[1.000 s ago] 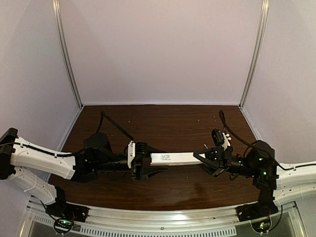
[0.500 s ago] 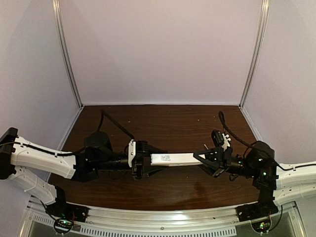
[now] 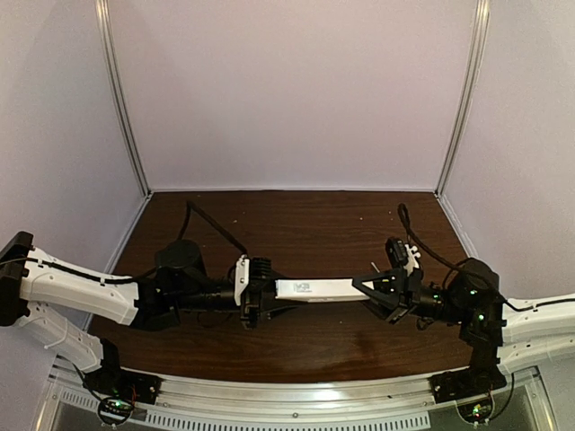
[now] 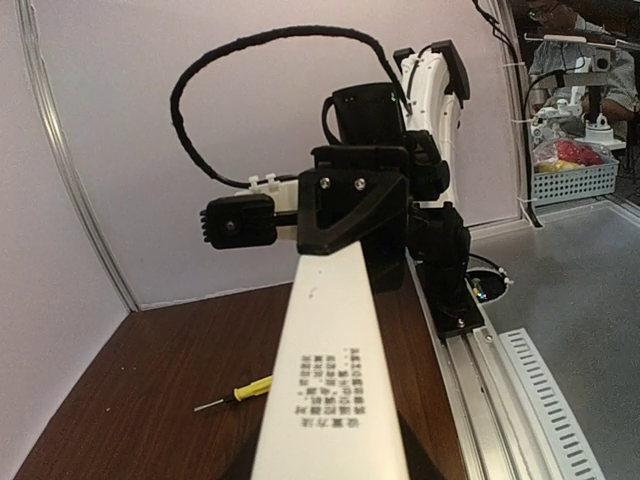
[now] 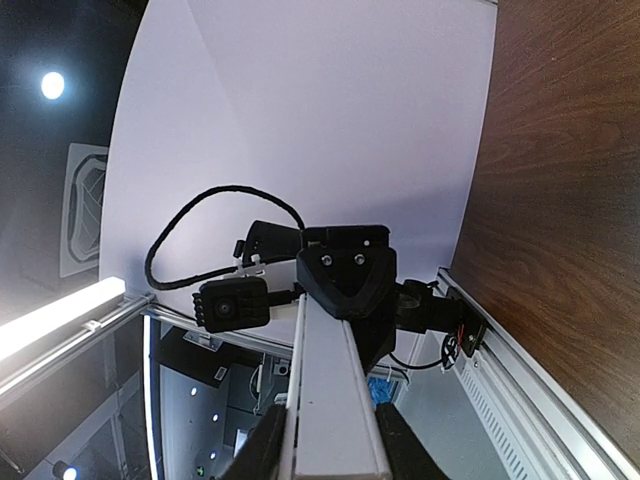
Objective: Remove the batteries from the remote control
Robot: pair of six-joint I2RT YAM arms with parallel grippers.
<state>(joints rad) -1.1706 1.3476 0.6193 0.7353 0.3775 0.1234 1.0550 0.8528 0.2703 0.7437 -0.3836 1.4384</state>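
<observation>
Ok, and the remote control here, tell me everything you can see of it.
The remote control is a slim white bar, plastic by its look, with a small block of black print on its upper face. It hangs level above the dark wooden table, touching nothing below. The right gripper has its jaws shut on one end; the end nearer the print sits in the jaws of the left gripper, though how firmly is unclear. No batteries show.

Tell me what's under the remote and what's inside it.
Under the remote, raised above the table: dark wood, with a screwdriver lying off to one side. Its inside is hidden in these views; no batteries show.
</observation>
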